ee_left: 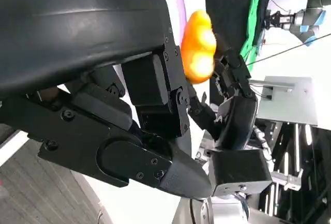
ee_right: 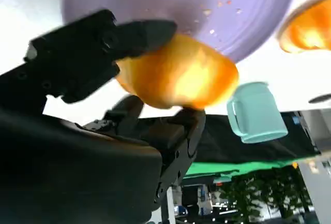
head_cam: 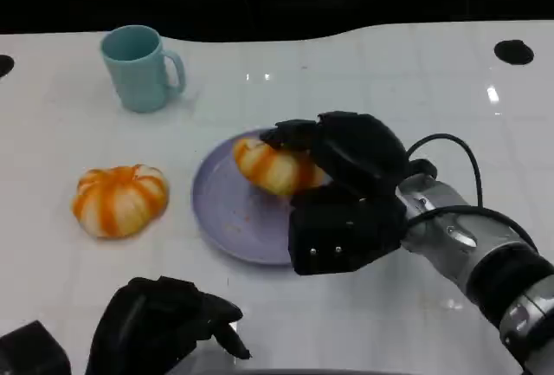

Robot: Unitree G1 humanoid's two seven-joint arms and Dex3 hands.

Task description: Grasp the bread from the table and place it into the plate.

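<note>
My right hand (head_cam: 342, 189) grips an orange-and-white striped bread (head_cam: 270, 166) over the far right part of the lilac plate (head_cam: 227, 210). In the right wrist view the bread (ee_right: 178, 74) sits pinched between black fingers (ee_right: 98, 48), with the plate (ee_right: 207, 1) just behind it. A second, similar bread (head_cam: 119, 199) lies on the white table left of the plate. My left hand (head_cam: 160, 323) hovers above the table at the near edge with its fingers curled in and nothing in them. The left wrist view shows the held bread (ee_left: 198, 46) beyond my left hand (ee_left: 119, 125).
A teal mug (head_cam: 138, 67) stands at the back left of the table, handle to the right. The right forearm (head_cam: 485, 262) and its black cable come in from the lower right. Dark holes (head_cam: 514, 51) mark the table's far corners.
</note>
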